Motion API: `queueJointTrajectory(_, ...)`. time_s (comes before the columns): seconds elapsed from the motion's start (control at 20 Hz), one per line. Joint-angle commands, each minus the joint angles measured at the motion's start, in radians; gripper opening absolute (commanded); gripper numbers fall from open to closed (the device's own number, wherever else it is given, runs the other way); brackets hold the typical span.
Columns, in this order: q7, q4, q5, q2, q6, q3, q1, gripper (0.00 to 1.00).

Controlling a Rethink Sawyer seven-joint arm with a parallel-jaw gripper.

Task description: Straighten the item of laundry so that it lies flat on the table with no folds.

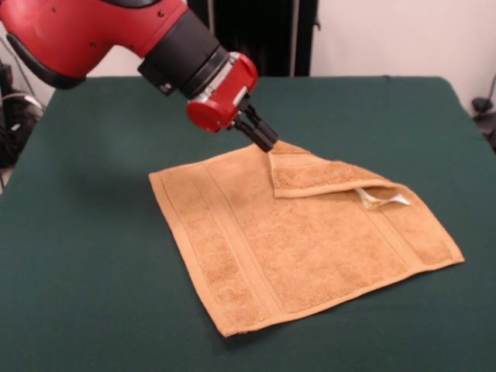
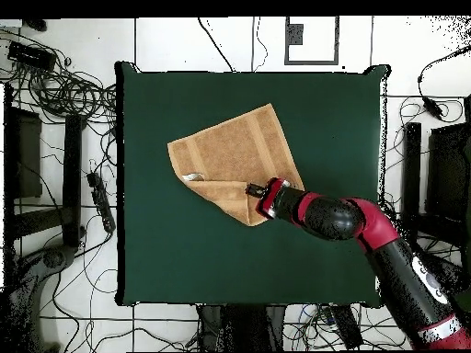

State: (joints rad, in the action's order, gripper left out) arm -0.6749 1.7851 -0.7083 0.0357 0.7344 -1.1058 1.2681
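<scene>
You see the gripper (image 1: 266, 141) shut above the folded-over corner of the towel (image 1: 302, 236). The towel lies mid-table (image 1: 93, 232), 1 corner flap doubled over, its white tag (image 1: 381, 200) showing beneath.

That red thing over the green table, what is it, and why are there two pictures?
It is a robot arm. Its tip, called the end effector, is the part that grabs. One picture is taken from across the table, facing the robot. The other looks straight down from above, so everything appears turned around. On the green table lies an orange-tan towel. One corner of the towel is folded over onto the rest, and a small white tag peeks out from under that flap. The end effector is right above the tip of the folded corner; it is not pinching it. The robot's job is making the towel flat.
</scene>
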Motion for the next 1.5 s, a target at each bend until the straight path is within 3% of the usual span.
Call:
queueJointTrajectory(0.05, 0.335, -0.110, -0.039, -0.092, 0.133, 0.107, -0.033, 0.00)
queueJointTrajectory(0.35, 0.390, -0.146, -0.048, -0.139, 0.170, 0.114, -0.017, 0.00)
queueJointTrajectory(1.5, 0.433, -0.262, -0.129, -0.169, 0.247, 0.159, -0.042, 0.00)
